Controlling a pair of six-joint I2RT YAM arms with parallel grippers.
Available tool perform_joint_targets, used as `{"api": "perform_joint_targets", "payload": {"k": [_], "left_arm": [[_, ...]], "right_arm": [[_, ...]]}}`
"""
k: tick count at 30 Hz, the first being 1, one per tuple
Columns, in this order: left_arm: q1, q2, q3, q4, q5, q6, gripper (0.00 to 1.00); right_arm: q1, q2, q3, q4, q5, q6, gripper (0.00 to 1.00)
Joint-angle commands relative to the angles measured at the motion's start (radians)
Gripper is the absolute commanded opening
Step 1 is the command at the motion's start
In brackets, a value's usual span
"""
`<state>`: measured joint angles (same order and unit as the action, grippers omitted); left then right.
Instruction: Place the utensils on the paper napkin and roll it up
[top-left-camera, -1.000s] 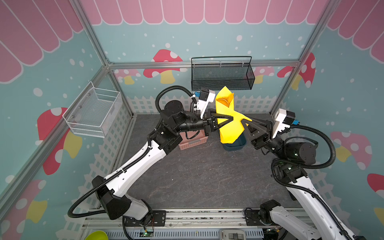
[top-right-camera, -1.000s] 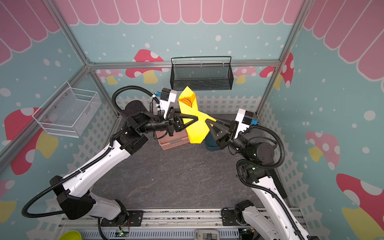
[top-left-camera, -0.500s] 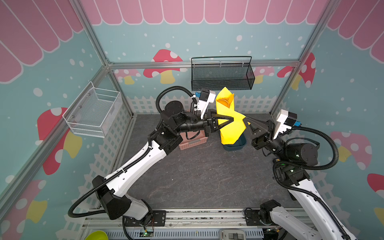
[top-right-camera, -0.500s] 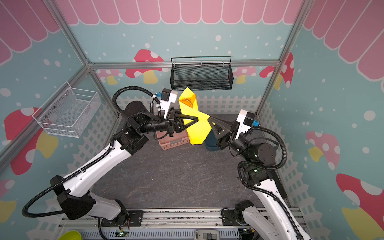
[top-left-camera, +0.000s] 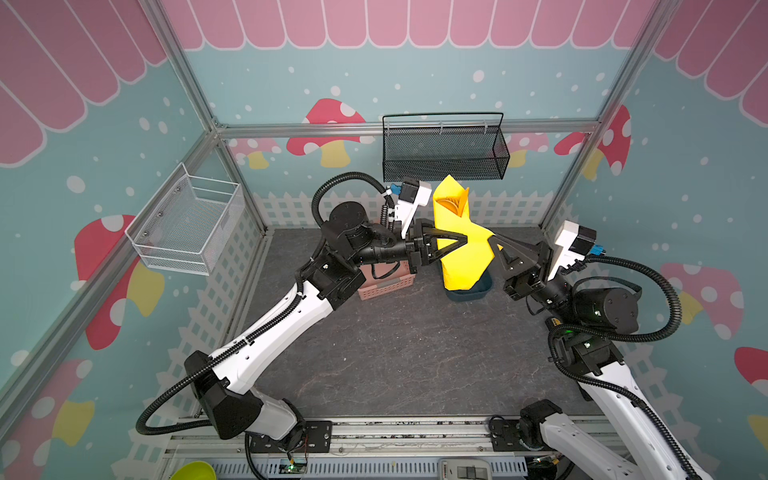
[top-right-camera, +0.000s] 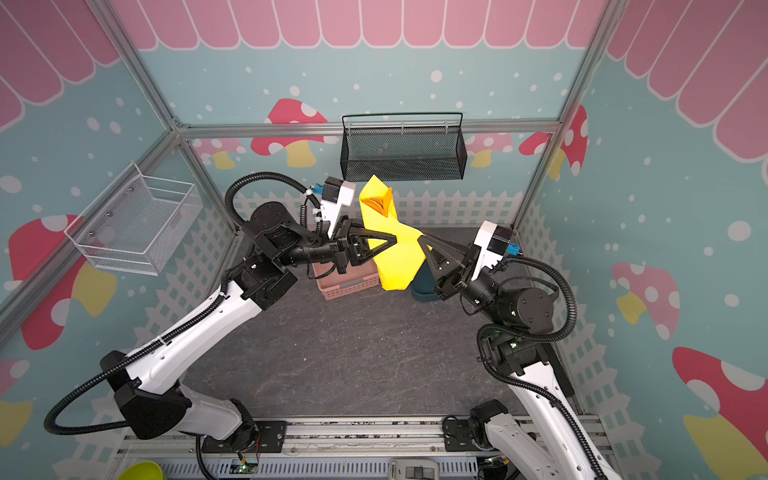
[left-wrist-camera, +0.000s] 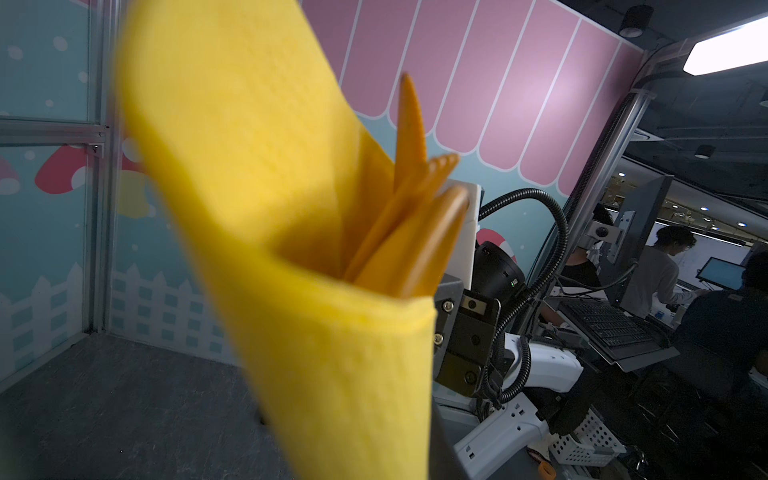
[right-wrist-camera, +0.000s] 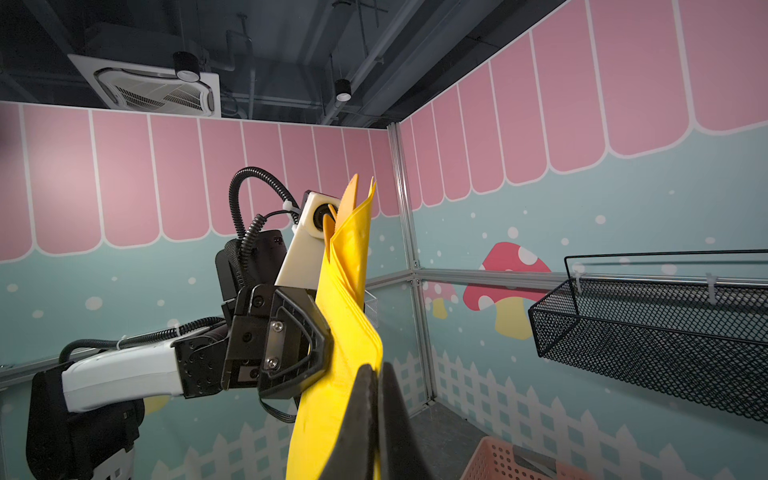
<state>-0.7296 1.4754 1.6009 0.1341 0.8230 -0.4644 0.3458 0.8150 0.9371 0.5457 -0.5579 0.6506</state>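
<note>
We hold the rolled paper napkin (top-left-camera: 462, 259) upright above the far bench (top-left-camera: 395, 353) — left pincer (top-left-camera: 467, 240) clamped on its middle from the left, right pincer (top-left-camera: 492, 238) pinched shut on its right edge, utensils (top-left-camera: 454, 203) poking out on top.

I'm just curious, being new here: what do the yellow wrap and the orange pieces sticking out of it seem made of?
Paper napkin: thin matte paper, likely; faint embossed grid, soft folds.
Utensils: smooth, slightly shiny orange-tan, probably plastic, though the blur leaves it open.
</note>
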Motion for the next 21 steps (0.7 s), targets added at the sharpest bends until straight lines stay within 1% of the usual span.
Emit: {"api": "perform_joint_targets", "payload": {"k": [1, 4, 6, 8, 10, 12, 15, 17, 21], "left_arm": [[0.002, -0.015, -0.005, 0.039, 0.027, -0.01, 0.15], [0.004, -0.02, -0.006, 0.017, -0.012, 0.004, 0.14], [0.012, -0.026, -0.002, -0.049, -0.077, 0.036, 0.14], [0.026, -0.03, 0.001, -0.109, -0.145, 0.056, 0.14], [0.047, -0.03, 0.003, -0.146, -0.208, 0.053, 0.13], [0.066, -0.025, 0.009, -0.182, -0.258, 0.04, 0.11], [0.087, -0.02, 0.001, -0.171, -0.268, 0.009, 0.1], [0.089, -0.014, 0.002, -0.155, -0.249, -0.006, 0.11], [0.09, 0.007, 0.007, -0.108, -0.175, -0.042, 0.11]], "right_arm": [[-0.008, 0.003, 0.019, 0.007, -0.004, -0.016, 0.0], [-0.008, 0.011, 0.028, -0.022, -0.005, -0.025, 0.14], [-0.009, 0.006, 0.041, -0.063, 0.007, -0.05, 0.23], [-0.008, -0.003, 0.056, -0.113, 0.026, -0.081, 0.29], [-0.008, -0.016, 0.069, -0.167, 0.05, -0.117, 0.33], [-0.008, -0.025, 0.086, -0.231, 0.077, -0.156, 0.36], [-0.008, -0.033, 0.103, -0.29, 0.079, -0.196, 0.38], [-0.008, -0.024, 0.115, -0.304, 0.022, -0.207, 0.37], [-0.008, 0.041, 0.164, -0.332, -0.169, -0.201, 0.36]]}}
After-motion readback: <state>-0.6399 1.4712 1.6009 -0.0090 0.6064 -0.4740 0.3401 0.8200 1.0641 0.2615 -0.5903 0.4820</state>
